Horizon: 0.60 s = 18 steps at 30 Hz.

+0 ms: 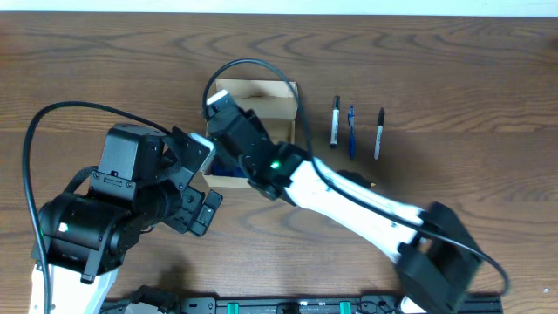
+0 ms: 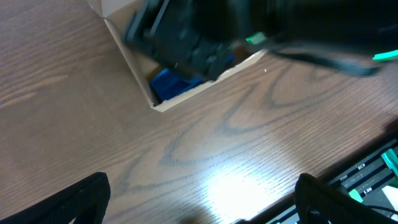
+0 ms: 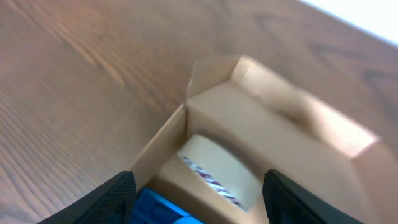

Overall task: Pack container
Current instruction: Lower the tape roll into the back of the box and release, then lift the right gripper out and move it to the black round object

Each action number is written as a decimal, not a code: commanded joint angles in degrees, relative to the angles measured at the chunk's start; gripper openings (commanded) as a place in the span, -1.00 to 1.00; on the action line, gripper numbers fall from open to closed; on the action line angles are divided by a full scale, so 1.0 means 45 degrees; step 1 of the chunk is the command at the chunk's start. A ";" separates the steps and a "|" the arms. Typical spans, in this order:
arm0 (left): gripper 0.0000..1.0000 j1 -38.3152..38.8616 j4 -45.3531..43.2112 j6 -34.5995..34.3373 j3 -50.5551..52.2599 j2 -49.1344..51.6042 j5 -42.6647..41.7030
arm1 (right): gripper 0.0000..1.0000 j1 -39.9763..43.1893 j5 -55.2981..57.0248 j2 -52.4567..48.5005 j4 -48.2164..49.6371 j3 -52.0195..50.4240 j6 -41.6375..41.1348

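Right jaws: apart and clamped on nothing. The dark fingers (image 3: 118, 198) stand either side of the tape roll (image 3: 217, 167), not touching it as far as the wrist view shows.
Below the right jaws: the tape roll lies inside the container (image 3: 163, 144), next to a blue item (image 3: 158, 210) by one wall.
Left jaws: wide apart and empty, with fingers (image 2: 87, 199) hanging over the bare surface (image 2: 236, 143) just beside the container's near corner.
Container, place: on the middle of the surface, between the two arms, with the right arm reaching over it.
Container, handling: probably light, thin cardboard. The walls look stiff enough to stand, but would likely bow under a hard pinch. It may slide on the smooth wood if pushed.
Container, where to hold: pinch a wall at the rim, close to a corner where the card is stiffest. The hinged flap looks too floppy to hold.
Container, facing: mouth upward, and a flap seems folded open at the end away from the robot.
Container, long axis: it seems to run from the robot's side to the far side. The arm hides too much to be sure.
Outside the container: pens (image 1: 351, 131) lie side by side on the surface, well to its right.
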State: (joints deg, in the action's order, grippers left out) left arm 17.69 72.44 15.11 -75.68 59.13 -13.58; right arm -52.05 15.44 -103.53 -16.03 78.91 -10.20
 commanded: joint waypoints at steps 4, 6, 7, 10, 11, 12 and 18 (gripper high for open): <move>0.91 -0.0005 0.0053 0.0170 -0.0219 0.0010 -0.0087 | 0.37 0.0981 0.0719 0.1302 -0.1117 0.0131 0.0374; 0.91 -0.0005 0.0053 0.0170 -0.0219 0.0005 -0.0087 | 0.36 0.1413 0.0714 0.1506 -0.1603 0.0131 0.0369; 0.91 -0.0005 0.0053 0.0170 -0.0219 0.0005 -0.0087 | 0.36 0.1666 0.0714 0.1622 -0.1875 0.0131 0.0374; 0.90 -0.0005 0.0053 0.0170 -0.0219 0.0010 -0.0087 | 0.36 0.2404 0.0709 0.1885 -0.2623 0.0131 0.0369; 0.90 -0.0005 0.0053 0.0170 -0.0219 0.0010 -0.0087 | 0.36 0.2696 0.0709 0.1982 -0.2929 0.0131 0.0359; 0.90 -0.0005 0.0053 0.0170 -0.0219 0.0010 -0.0087 | 0.36 0.2953 0.0704 0.2055 -0.3215 0.0131 0.0262; 0.91 -0.0005 0.0053 0.0170 -0.0219 0.0010 -0.0087 | 0.36 0.4673 -0.0029 0.2161 -0.4692 0.0126 0.0131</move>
State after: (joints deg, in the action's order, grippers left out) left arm 17.69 72.47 15.11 -75.68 59.13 -13.58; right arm -34.06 17.15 -95.09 -35.88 78.94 -9.43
